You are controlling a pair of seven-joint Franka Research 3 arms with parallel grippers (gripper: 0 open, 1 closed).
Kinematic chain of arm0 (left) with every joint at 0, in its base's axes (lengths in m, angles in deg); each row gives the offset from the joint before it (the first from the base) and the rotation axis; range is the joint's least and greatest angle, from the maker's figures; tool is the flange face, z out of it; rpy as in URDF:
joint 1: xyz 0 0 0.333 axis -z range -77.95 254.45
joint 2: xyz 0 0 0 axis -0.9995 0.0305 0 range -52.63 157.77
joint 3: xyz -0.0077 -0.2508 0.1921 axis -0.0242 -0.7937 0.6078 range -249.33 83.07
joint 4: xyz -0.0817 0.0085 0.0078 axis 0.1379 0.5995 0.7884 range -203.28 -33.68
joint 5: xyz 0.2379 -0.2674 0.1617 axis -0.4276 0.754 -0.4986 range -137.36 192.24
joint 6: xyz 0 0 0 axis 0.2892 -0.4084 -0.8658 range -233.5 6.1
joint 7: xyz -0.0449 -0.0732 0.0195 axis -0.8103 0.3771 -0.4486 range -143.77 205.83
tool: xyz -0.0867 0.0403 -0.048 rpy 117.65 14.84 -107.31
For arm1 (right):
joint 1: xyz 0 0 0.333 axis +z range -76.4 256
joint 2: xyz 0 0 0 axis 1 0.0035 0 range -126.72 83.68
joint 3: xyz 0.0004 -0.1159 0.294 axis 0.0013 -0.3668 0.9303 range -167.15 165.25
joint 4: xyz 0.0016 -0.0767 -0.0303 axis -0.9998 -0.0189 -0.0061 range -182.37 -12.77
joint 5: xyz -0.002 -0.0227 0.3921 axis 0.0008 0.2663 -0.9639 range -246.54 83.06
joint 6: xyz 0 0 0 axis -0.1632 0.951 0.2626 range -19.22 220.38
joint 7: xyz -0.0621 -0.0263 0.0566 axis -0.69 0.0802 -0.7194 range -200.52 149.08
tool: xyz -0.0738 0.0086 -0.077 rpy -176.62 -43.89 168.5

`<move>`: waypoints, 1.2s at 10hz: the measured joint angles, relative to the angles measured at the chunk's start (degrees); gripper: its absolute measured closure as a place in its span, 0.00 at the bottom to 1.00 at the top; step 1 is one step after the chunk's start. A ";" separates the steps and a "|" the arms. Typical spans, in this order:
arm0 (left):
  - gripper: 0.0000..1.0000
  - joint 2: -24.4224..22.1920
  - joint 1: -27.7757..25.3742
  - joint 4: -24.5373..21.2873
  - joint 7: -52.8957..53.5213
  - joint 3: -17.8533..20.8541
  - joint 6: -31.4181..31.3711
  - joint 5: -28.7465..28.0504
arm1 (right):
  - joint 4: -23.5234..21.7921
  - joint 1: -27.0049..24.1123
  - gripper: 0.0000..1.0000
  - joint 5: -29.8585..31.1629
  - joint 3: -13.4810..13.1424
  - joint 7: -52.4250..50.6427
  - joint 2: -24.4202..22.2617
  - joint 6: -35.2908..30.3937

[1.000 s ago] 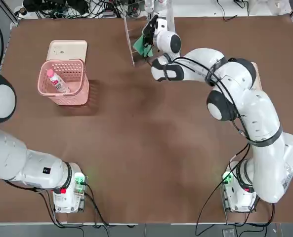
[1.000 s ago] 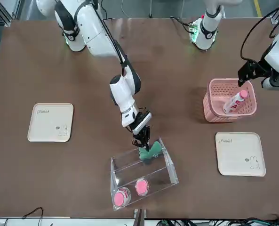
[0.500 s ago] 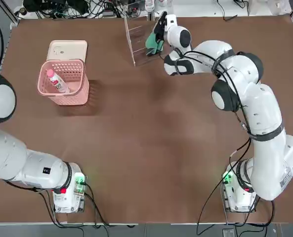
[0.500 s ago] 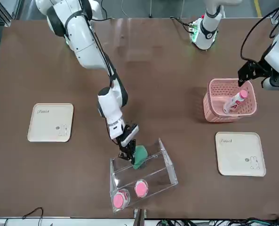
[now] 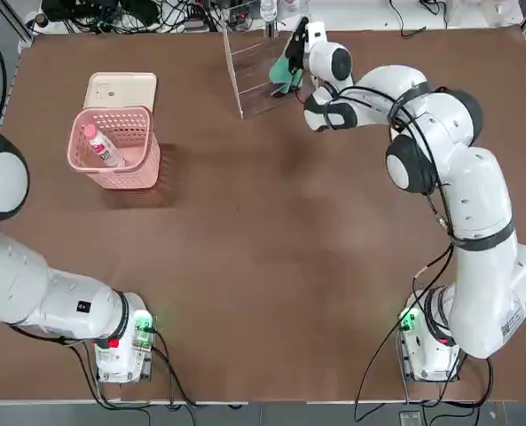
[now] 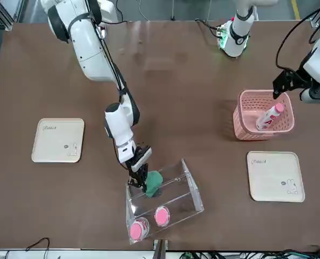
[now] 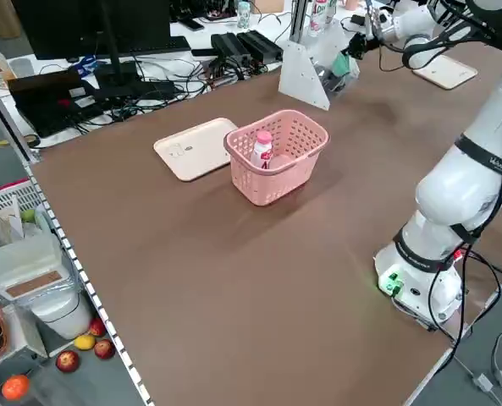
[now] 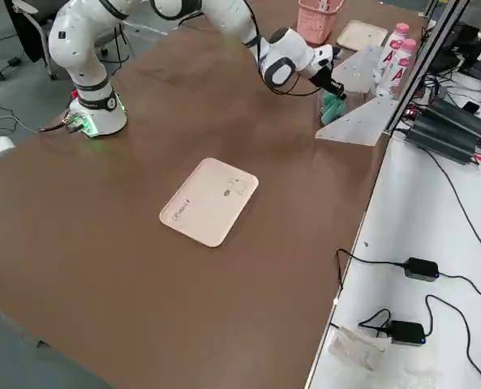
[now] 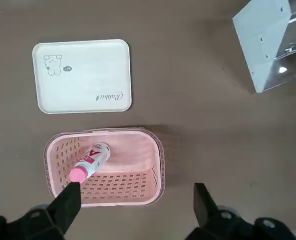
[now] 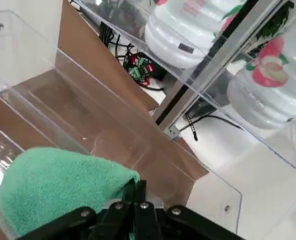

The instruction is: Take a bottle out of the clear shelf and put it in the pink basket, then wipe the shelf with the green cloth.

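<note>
A: Right gripper [image 6: 142, 178] first. What's it doing?

B: Fingers are pinching tight on the green cloth [image 6: 152, 183], no gap showing between them (right wrist view shows it best). The cloth [image 10: 58, 185] is bunching out to one side of the fingertips.

A: Where's that sitting?

B: Inside the clear shelf [image 6: 165, 197], pressing against a lower tier near one side panel. In the top view the cloth [image 5: 286, 71] is at the shelf's [image 5: 252, 75] open side, at the far edge of the table [image 5: 271, 248], with the right arm reaching across to it.

A: Anything else on the shelf?

B: Two bottles with pink caps [image 6: 151, 221] are standing in the far tier, caps pointing toward the front camera.

A: The task bottle?

B: The bottle [image 5: 100, 146] is lying tilted inside the pink basket [image 5: 113, 149], cap up against one wall (left wrist view: bottle [image 9: 89, 162], basket [image 9: 105, 167]). The basket is well apart from the shelf.

A: Left gripper?

B: The left gripper [image 9: 135, 202] is hanging above the basket, fingers spread wide, holding nothing.

A: Extras?

B: One cream tray [image 5: 121, 89] is just beyond the basket, another [image 6: 58, 140] is lying on the right arm's side of the table.
</note>
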 joint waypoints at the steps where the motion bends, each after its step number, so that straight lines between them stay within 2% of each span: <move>1: 0.00 0.00 0.00 0.00 0.00 0.00 0.00 0.00 | -0.06 0.05 0.98 0.00 0.05 0.09 0.00 0.00; 3: 0.00 0.00 0.02 0.00 0.00 -0.01 0.00 0.00 | -0.38 1.59 0.98 -0.68 0.50 3.97 0.13 -0.15; 7: 0.00 0.00 0.01 0.00 0.00 -0.01 0.00 0.00 | 0.76 8.47 0.98 -6.20 0.72 13.72 0.52 -0.20; 10: 0.00 0.00 -0.04 0.00 0.00 0.00 0.00 0.00 | 2.47 9.63 0.98 -6.25 0.84 20.24 0.51 -0.20; 12: 0.00 0.00 -0.03 0.00 0.00 0.00 0.00 0.00 | 2.42 9.00 0.98 -5.43 0.44 19.65 0.52 -0.35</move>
